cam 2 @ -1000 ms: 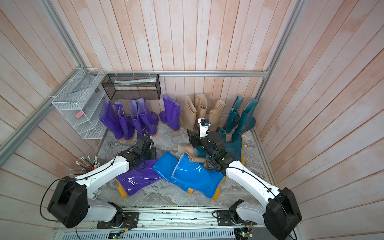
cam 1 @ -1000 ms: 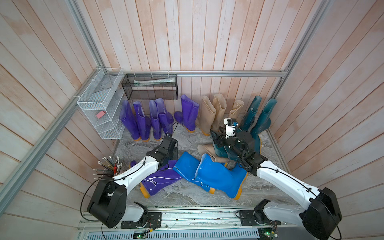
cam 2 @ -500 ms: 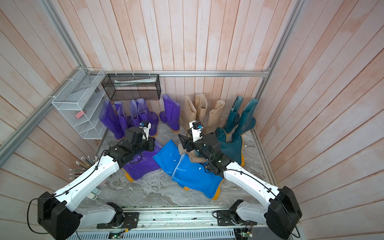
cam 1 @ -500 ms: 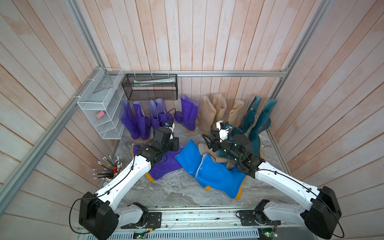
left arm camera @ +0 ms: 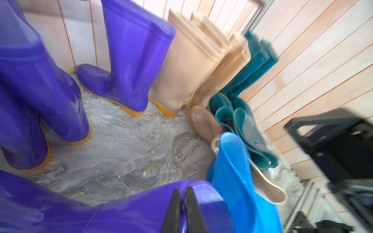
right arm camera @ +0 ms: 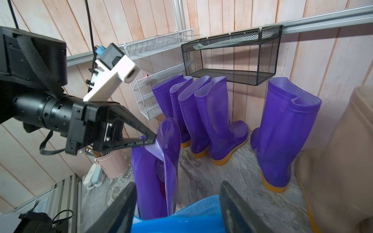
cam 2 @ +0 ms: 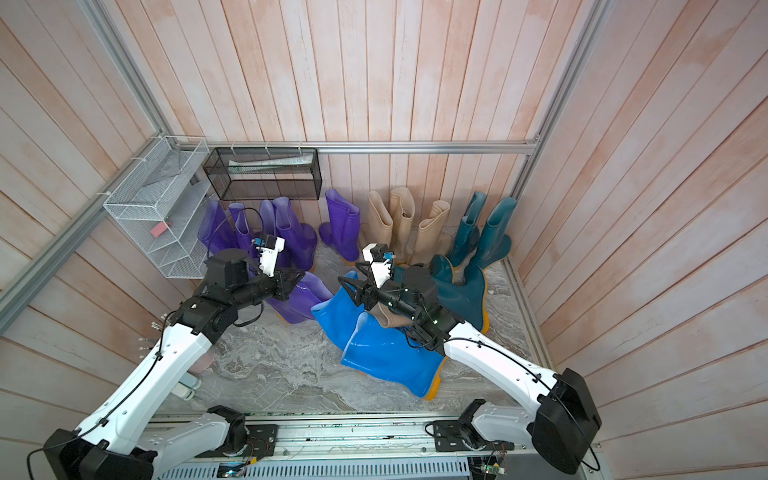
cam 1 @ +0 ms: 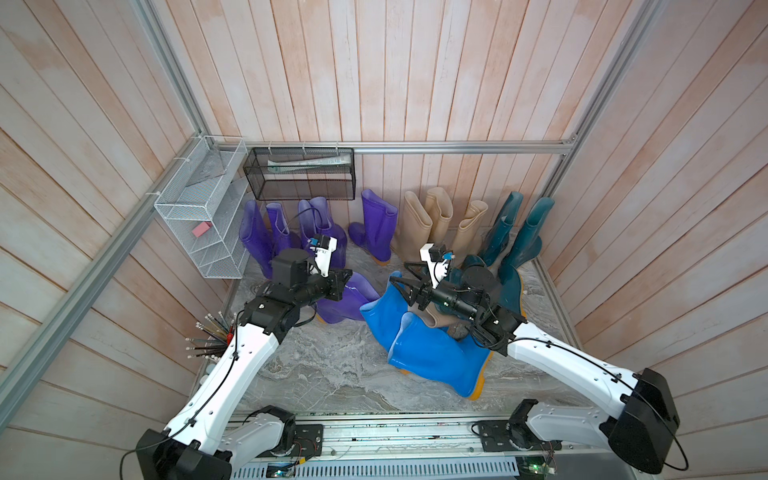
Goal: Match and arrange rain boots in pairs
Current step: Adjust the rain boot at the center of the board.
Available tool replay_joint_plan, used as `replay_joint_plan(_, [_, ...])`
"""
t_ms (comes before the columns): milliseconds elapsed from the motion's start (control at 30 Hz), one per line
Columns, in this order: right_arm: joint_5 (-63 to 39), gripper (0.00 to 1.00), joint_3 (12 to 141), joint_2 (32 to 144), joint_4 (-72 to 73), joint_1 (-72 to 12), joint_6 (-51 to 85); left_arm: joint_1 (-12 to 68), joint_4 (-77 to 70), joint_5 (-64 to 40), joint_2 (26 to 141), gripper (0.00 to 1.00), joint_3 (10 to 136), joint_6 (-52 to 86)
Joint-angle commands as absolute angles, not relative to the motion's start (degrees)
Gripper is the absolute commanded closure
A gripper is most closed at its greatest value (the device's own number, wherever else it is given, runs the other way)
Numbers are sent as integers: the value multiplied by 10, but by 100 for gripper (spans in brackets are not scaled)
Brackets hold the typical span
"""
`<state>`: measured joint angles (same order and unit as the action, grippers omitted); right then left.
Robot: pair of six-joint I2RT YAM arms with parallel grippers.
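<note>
Top views, left hand: in both top views my left hand (cam 1: 344,283) (cam 2: 296,279) is clamped tight on the top rim of a glossy purple rubber boot (cam 1: 353,305) (cam 2: 309,300), which it holds up tilted over the grey marbled surface (cam 1: 332,365), left of frame centre.
Top views, right hand: my right hand (cam 1: 401,284) (cam 2: 352,291) stands wide open, gripping nothing, just at the mouth of a bright blue rubber boot (cam 1: 380,311). A second blue boot (cam 1: 432,357) lies in front of it, towards lower centre.
Top views, back row: upright purple boots (cam 1: 286,237) stand at left, beige boots (cam 1: 432,216) in the middle and dark teal boots (cam 1: 519,232) at right.
Left wrist view: it is blurred in places. At bottom centre my left hand (left arm camera: 183,194) has its two dark fingers (left arm camera: 176,203) almost touching, with the purple rubber boot (left arm camera: 121,211) pinched between them. The bright blue rubber boot (left arm camera: 238,181) is at lower right.
Right wrist view: at the bottom edge my right hand (right arm camera: 177,184) has its fingers (right arm camera: 121,207) far apart, with the bright blue rubber boot (right arm camera: 181,220) low between them. At left my left hand (right arm camera: 150,140) nips the rim of the purple rubber boot (right arm camera: 155,173). The purple boots (right arm camera: 201,113) stand under a black wire basket (right arm camera: 232,74).
</note>
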<state>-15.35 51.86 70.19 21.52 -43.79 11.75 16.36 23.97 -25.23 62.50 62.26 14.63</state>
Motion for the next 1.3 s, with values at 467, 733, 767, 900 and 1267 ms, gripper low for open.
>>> replay_joint_plan(467, [-204,33,520,692,234,-440,120,76,31,-539,542,100,511,268])
replay_joint_plan(733, [-201,33,531,697,220,-441,117,26,59,-504,510,100,456,237])
replay_joint_plan(767, [-202,33,533,699,221,-442,115,22,70,-500,513,100,455,227])
replay_joint_plan(900, [-203,33,561,716,201,-450,87,0,82,-483,514,100,433,228])
replay_joint_plan(1267, [-250,31,656,802,135,-469,14,-12,116,-354,423,100,384,226])
